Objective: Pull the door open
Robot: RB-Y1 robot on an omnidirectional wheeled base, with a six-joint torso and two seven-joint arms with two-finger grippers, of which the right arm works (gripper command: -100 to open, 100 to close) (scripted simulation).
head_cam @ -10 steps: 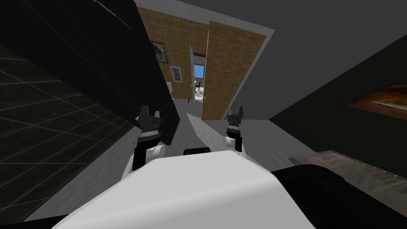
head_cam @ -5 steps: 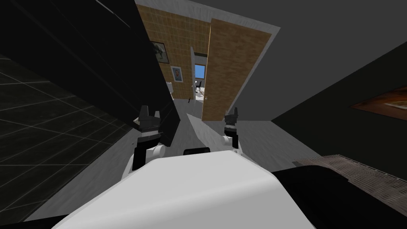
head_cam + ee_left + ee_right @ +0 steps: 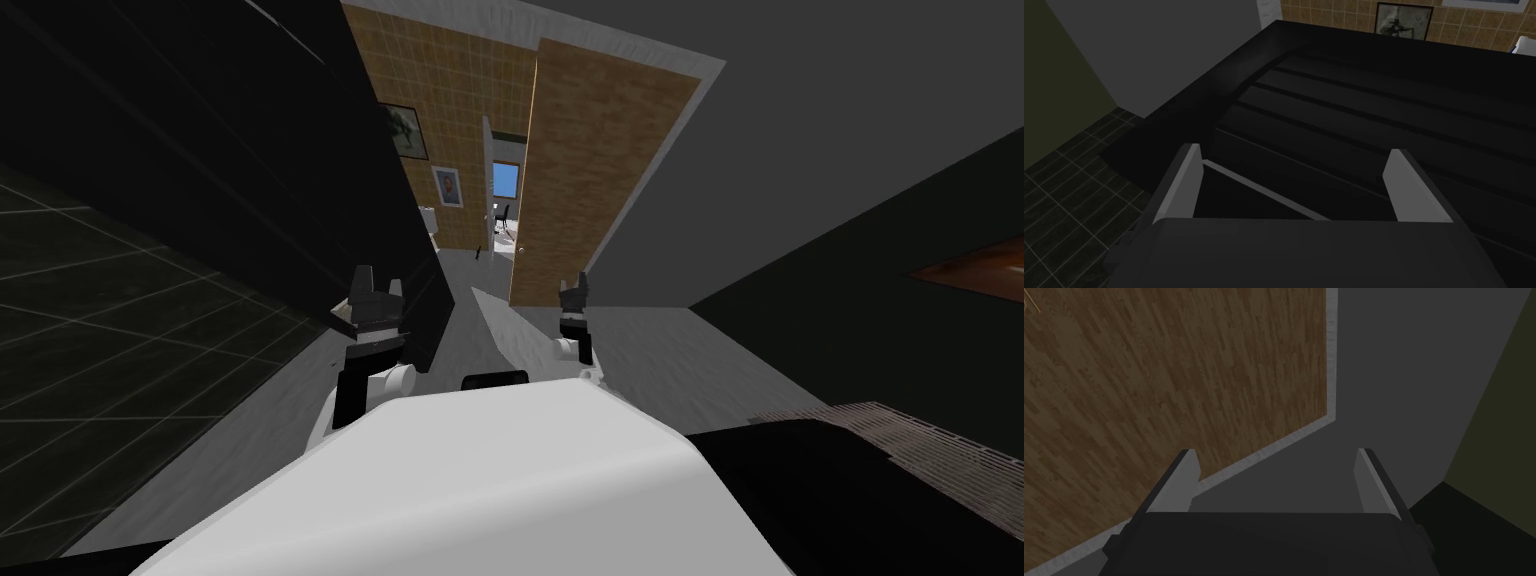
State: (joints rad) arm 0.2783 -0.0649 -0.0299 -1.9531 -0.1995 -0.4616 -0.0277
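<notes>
Door (image 3: pixel 600 170): wood-grain, ahead and slightly right, standing ajar; tiled wall (image 3: pixel 440 90) visible through gap.
Right gripper (image 3: pixel 1276 453): fingers wide apart, holding nothing, facing door panel beside grey trim (image 3: pixel 1259 453), no contact.
Left gripper (image 3: pixel 1296 150): likewise spread, empty, over black unit (image 3: pixel 1349 100).
Assessment: approach step, grasp not yet made.
Next move calls for right gripper to reach door's free edge, close on it, then draw back.

Centre of the head view: the door (image 3: pixel 590 180) shows brown wood grain, matt. Upper centre: the wall (image 3: pixel 450 90) is tan tile. Lower right: the mat (image 3: pixel 900 440) looks coarse, ribbed.
</notes>
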